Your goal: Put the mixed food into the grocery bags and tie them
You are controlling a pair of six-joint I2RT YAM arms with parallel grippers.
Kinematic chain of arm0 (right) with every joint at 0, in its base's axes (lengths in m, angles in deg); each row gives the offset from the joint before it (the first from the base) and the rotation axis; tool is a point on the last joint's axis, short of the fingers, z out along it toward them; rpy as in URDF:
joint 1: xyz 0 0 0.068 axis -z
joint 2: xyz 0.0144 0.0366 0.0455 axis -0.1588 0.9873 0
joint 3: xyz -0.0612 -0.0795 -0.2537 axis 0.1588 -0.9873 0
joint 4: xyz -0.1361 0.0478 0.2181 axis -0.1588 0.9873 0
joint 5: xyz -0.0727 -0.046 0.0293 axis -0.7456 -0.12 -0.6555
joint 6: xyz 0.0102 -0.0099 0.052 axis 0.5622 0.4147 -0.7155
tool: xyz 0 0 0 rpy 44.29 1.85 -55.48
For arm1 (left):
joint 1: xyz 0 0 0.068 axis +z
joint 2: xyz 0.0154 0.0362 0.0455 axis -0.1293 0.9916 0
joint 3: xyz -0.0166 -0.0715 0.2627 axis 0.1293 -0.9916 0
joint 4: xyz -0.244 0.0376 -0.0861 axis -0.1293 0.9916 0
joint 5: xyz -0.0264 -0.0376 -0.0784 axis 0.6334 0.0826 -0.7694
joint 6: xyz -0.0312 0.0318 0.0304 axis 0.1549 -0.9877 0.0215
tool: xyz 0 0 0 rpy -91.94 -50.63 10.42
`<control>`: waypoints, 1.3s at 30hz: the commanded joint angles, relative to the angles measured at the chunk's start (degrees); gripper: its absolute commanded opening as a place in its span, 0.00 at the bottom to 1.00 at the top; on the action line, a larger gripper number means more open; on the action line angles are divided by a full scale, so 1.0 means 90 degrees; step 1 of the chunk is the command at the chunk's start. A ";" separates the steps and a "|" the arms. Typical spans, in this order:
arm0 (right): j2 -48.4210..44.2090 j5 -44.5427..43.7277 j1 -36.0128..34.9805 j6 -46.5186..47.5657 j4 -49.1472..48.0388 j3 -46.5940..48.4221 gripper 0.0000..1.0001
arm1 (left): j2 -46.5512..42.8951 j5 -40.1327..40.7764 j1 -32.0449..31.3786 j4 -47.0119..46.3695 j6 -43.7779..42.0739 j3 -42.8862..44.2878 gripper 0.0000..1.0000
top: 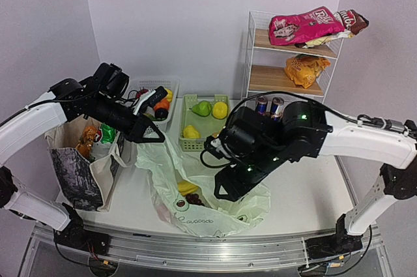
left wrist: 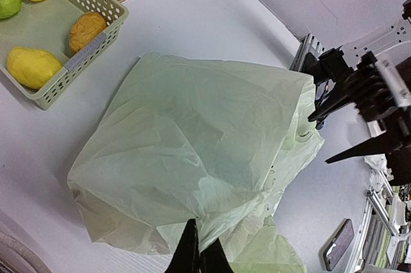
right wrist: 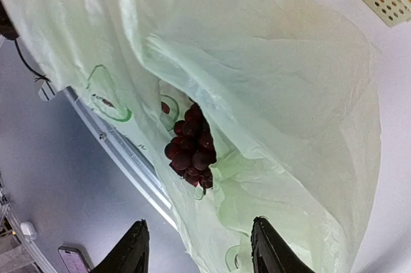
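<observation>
The pale-green plastic grocery bag [top: 215, 208] printed with avocados lies open at the table's front centre. Inside it are yellow bananas [top: 187, 188] and dark grapes [right wrist: 191, 148]. My left gripper [left wrist: 199, 257] is shut on a bunched edge of this bag [left wrist: 192, 151] and holds that edge up at the bag's left rear [top: 151, 132]. My right gripper [right wrist: 200, 254] hovers open over the bag's right side [top: 225, 191], with the film lying below its spread fingers and nothing pinched. The beige canvas tote [top: 78, 169] stands at the left, with an orange packet [top: 86, 139] and a green packet [top: 108, 135] in it.
A white basket [top: 171, 115] and a green basket [top: 189, 143] with toy fruit stand behind the bag. Two drink cans [top: 268, 105] stand on the bottom board of a wire shelf [top: 251, 49] holding a pink snack packet [top: 303, 27] and an orange packet [top: 306, 70].
</observation>
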 commanded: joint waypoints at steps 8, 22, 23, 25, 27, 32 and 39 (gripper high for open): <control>0.0432 -0.0091 0.0126 -0.0505 0.0069 -0.0701 0.36 | -0.0146 0.0012 -0.0018 -0.0135 0.0057 0.0077 0.00; 0.1508 -0.0376 0.0118 -0.0068 0.0798 -0.0422 0.65 | -0.0168 0.0014 -0.0015 -0.0137 0.0095 0.0076 0.00; 0.1548 -0.0327 0.0113 -0.0039 0.0781 -0.0438 0.65 | -0.0172 0.0020 -0.0012 -0.0134 0.0094 0.0073 0.00; 0.1630 -0.0307 0.0108 0.0035 0.0780 -0.0434 0.65 | -0.0175 0.0038 -0.0012 -0.0139 0.0092 0.0060 0.00; 0.1716 -0.0377 0.0106 0.0089 0.0790 -0.0455 0.61 | -0.0165 0.0041 -0.0011 -0.0144 0.0079 0.0067 0.00; 0.1644 -0.0549 0.0111 0.0118 0.0755 -0.0465 0.06 | -0.0167 0.0081 -0.0012 -0.0124 0.0075 0.0095 0.00; 0.0502 -0.0652 0.0299 0.0054 0.0630 0.0360 0.00 | 0.0046 0.0392 -0.0011 -0.0213 -0.0157 0.0481 0.00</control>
